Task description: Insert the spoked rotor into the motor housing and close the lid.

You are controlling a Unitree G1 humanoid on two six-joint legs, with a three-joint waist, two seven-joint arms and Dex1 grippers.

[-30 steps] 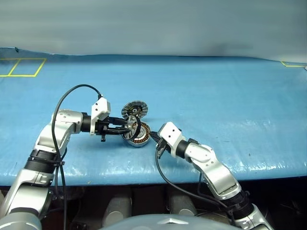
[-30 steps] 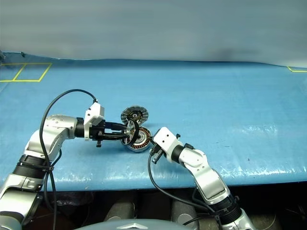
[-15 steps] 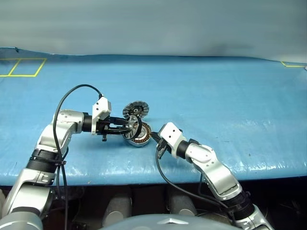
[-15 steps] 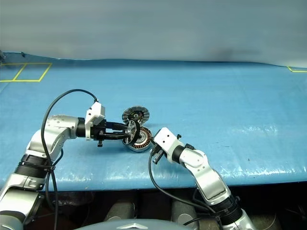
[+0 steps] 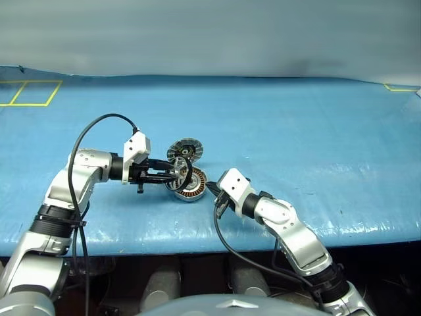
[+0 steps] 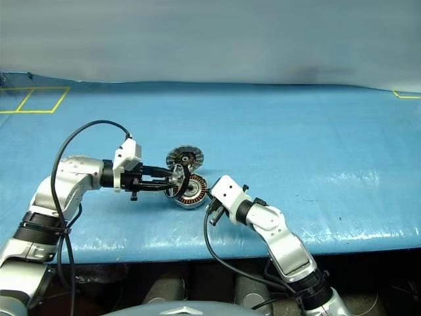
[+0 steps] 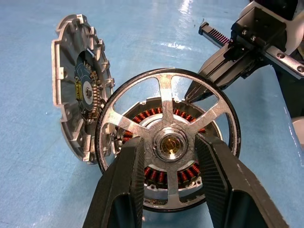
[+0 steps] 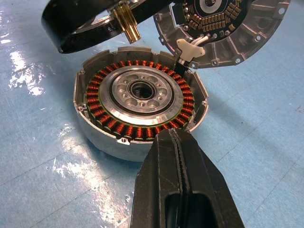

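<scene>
My left gripper point(image 7: 170, 142) is shut on the hub of the spoked rotor point(image 7: 166, 90), a dark-rimmed wheel with silver spokes. It holds the rotor on edge, tilted over the motor housing point(image 8: 137, 95), whose copper windings ring a grey centre. The hub's brass shaft points toward the housing without touching it. The lid point(image 5: 185, 150) stands open at the housing's far edge, its ribbed inner face showing. My right gripper point(image 8: 173, 134) is shut, and its tip is at the housing's right rim. From the head, the rotor point(image 5: 186, 175) hangs just above the housing point(image 5: 193, 189), between the left gripper point(image 5: 176, 174) and the right gripper point(image 5: 212, 189).
Everything sits on a blue-covered table point(image 5: 296, 131), close to its front edge point(image 5: 197, 240). Yellow tape squares point(image 5: 29, 92) mark the far left corner, and another yellow mark point(image 5: 400, 87) lies at the far right. A black cable point(image 5: 99, 128) loops over my left arm.
</scene>
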